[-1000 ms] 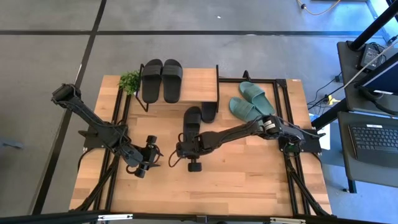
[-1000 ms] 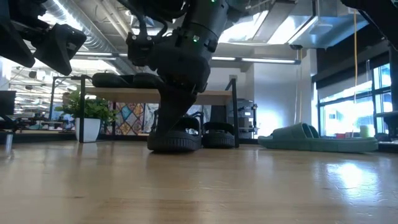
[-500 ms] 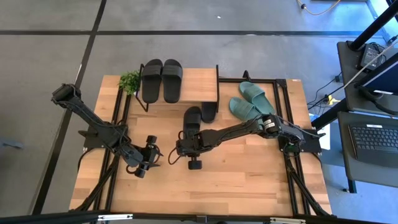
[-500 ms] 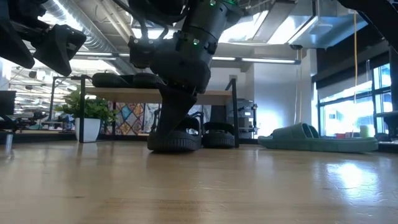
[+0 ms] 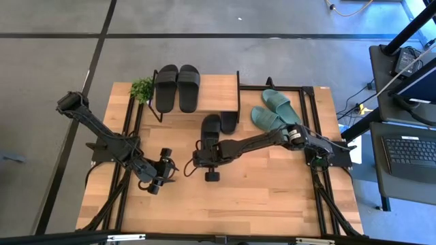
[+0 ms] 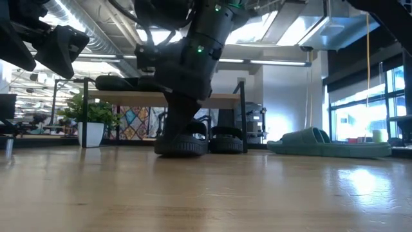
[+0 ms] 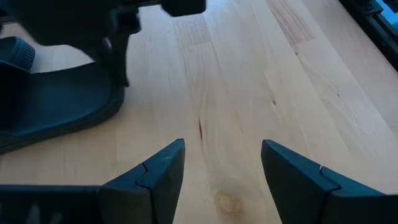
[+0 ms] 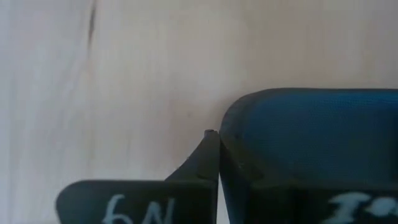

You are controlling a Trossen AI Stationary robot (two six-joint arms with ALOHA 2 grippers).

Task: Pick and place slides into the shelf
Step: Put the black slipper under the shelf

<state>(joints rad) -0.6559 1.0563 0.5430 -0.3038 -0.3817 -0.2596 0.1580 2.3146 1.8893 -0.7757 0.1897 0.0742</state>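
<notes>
Two black slides (image 5: 177, 87) lie on the shelf's wooden top board (image 5: 218, 92). A third black slide (image 5: 210, 128) lies flat on the table in front of the shelf. Beside it, a fourth black slide (image 5: 229, 122) lies half under the board. Two teal slides (image 5: 272, 110) lie on the table to the right of the shelf. My right gripper (image 5: 207, 150) is shut and points steeply down at the third slide's near end. My left gripper (image 5: 170, 169) hangs open over bare table to the left of that slide, with nothing between its fingers (image 7: 222, 155). My right gripper's shut fingers (image 8: 214, 155) stand against the rounded near end (image 8: 249, 124) of the black slide in front of the shelf. One finger's outer side lies at its rim. The fingers come from above, slanting toward the far edge. The slide lies flat on the table.
A small potted plant (image 5: 142, 87) stands at the shelf's left end. A black metal frame (image 5: 313, 122) runs along the table's sides. The near half of the table (image 5: 259, 197) is bare wood. A desk with a laptop (image 5: 409, 153) stands off to the right.
My right gripper, still shut, has edged a little toward the far edge and the shelf while tipping slightly. Whether the slide has shifted does not show. My left arm has kept still.
</notes>
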